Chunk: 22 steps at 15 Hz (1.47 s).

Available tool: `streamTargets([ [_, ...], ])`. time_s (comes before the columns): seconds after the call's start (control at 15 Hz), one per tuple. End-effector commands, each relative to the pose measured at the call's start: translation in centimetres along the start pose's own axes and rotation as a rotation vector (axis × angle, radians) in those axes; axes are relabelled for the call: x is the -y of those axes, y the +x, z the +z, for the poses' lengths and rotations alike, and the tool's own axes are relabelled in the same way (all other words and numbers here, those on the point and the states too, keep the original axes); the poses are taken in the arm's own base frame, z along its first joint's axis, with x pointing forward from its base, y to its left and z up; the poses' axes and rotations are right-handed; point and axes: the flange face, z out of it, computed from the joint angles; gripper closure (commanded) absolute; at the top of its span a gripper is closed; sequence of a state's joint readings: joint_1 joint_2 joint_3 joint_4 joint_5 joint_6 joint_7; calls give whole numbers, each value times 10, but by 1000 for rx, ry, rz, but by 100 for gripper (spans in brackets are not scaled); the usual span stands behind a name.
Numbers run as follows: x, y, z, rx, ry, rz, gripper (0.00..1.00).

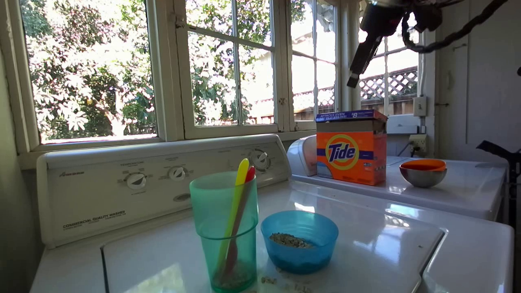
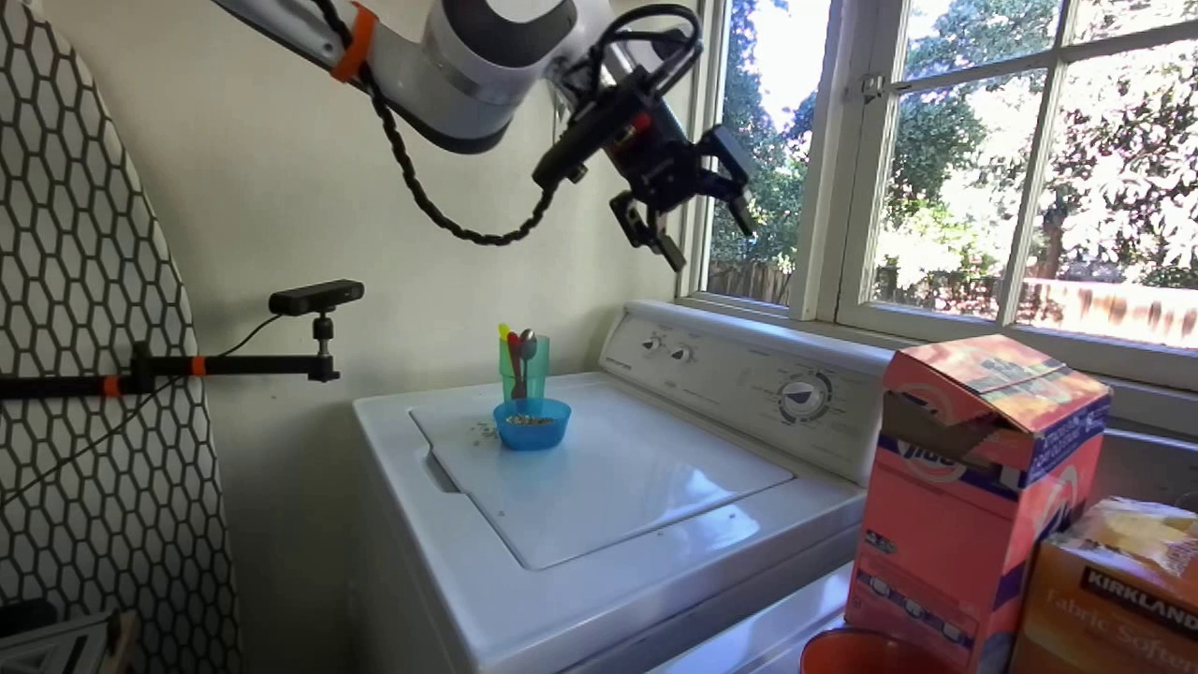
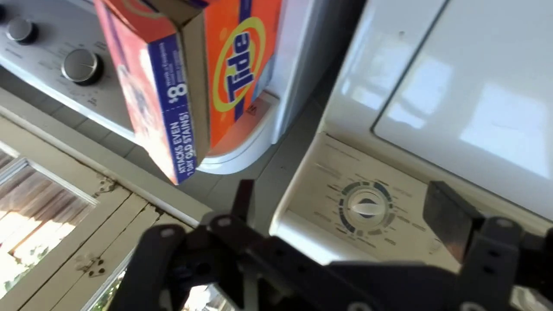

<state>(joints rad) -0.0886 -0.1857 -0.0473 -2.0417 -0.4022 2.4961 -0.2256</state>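
My gripper (image 2: 711, 241) is open and empty, high above the washer's control panel. In the wrist view its fingers (image 3: 341, 190) stand wide apart, with the panel's large dial (image 3: 366, 209) showing below between them. An open orange Tide box (image 1: 350, 156) is nearby, also in the wrist view (image 3: 235, 65). A green cup (image 1: 205, 211) holds yellow and red utensils (image 1: 241, 173) and a metal spoon (image 2: 529, 344). Beside it is a blue bowl (image 1: 303, 260) with grainy bits inside. An orange bowl (image 1: 425, 164) sits in a steel bowl (image 1: 423, 178). The gripper touches none of these.
The white washer (image 2: 599, 496) has a raised back panel (image 1: 163, 191). A second white machine (image 1: 468, 179) stands beside it. A Kirkland box (image 2: 1114, 599) is next to the Tide box. Windows (image 1: 232, 61) run behind. A camera on a stand (image 2: 316, 296) is by the wall.
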Motion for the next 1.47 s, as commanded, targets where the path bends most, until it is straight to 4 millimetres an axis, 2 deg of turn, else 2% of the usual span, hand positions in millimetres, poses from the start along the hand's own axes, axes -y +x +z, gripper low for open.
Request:
streamTargets([
  [0.0,-41,26,73,50,-130,-118,0],
  [0.27,-69,52,140,64,-248,-229,0],
  [0.47,-74,68,188,95,-286,-165,0],
  [0.73,-79,83,228,143,-320,-6,0],
  [0.87,-89,92,232,138,-354,77,0],
  [1.0,-107,98,223,148,-405,135,0],
  [1.27,-145,91,200,210,-508,107,0],
  [1.4,-153,89,193,220,-476,108,0],
])
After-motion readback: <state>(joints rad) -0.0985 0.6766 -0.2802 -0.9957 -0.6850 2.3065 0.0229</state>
